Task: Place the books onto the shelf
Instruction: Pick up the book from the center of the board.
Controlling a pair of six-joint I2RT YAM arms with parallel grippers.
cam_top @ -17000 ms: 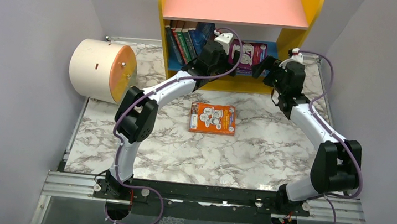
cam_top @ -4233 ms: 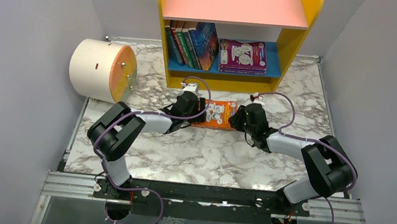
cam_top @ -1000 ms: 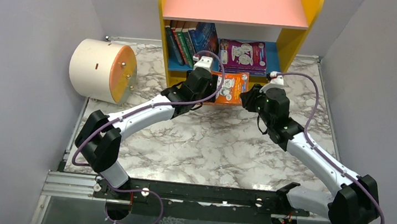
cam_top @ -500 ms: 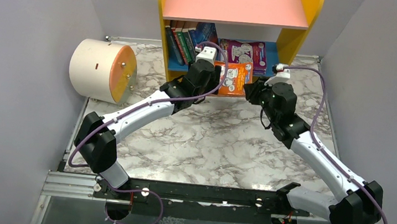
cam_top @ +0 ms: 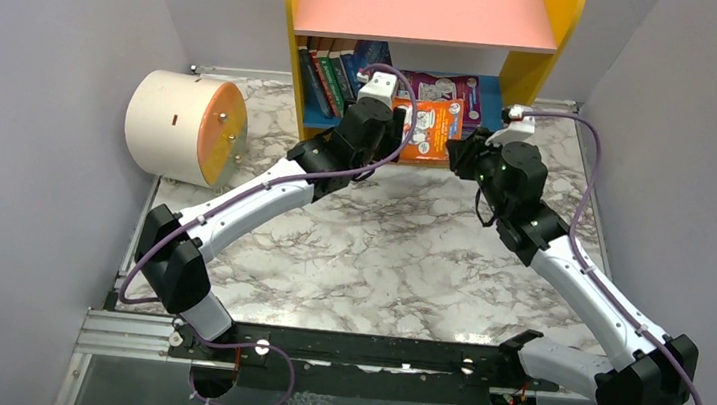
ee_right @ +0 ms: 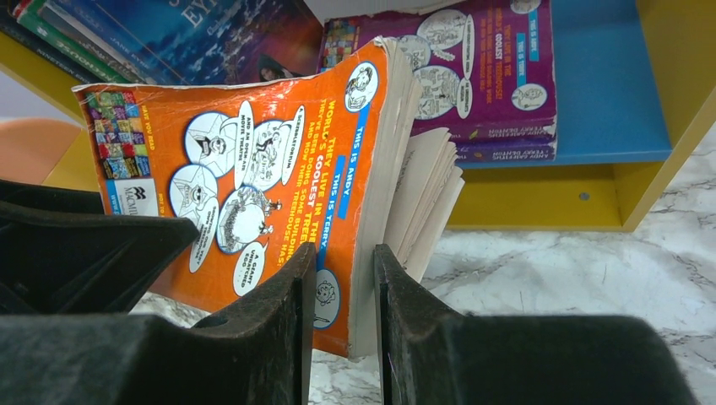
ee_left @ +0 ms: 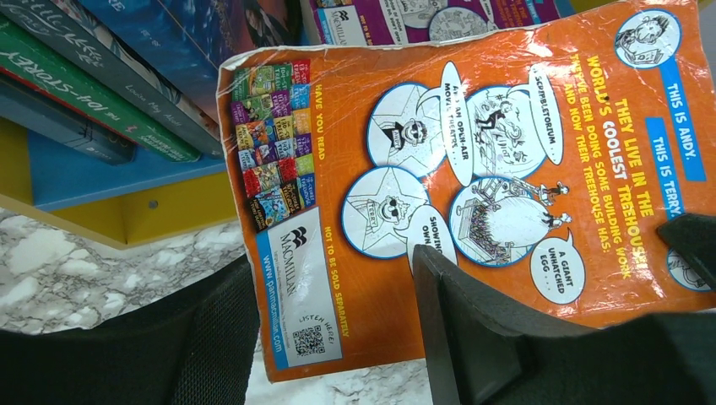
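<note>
An orange book [cam_top: 430, 125] hangs tilted in front of the shelf's [cam_top: 560, 18] lower opening, held from both sides. My left gripper [cam_top: 401, 127] is shut on its barcode end. In the left wrist view the orange book [ee_left: 473, 152] slants between the jaws of the left gripper [ee_left: 333, 270], one finger behind and one over the cover. My right gripper [ee_right: 344, 253] is shut on the cover and some pages of the orange book [ee_right: 253, 169], and the other pages fan out loose. Several books [cam_top: 333, 74] lean on the blue board [ee_right: 608, 93]. A purple book [cam_top: 462, 88] lies flat beside them.
A cream cylinder with an orange end [cam_top: 181, 127] lies on the marble table [cam_top: 368, 264] to the left of the shelf. Grey walls close in both sides. The pink upper board [cam_top: 415, 7] overhangs the lower opening.
Both grippers have carried the orange book farther from the arm bases, up to the lower opening. It now overlaps the purple book in the top view.
</note>
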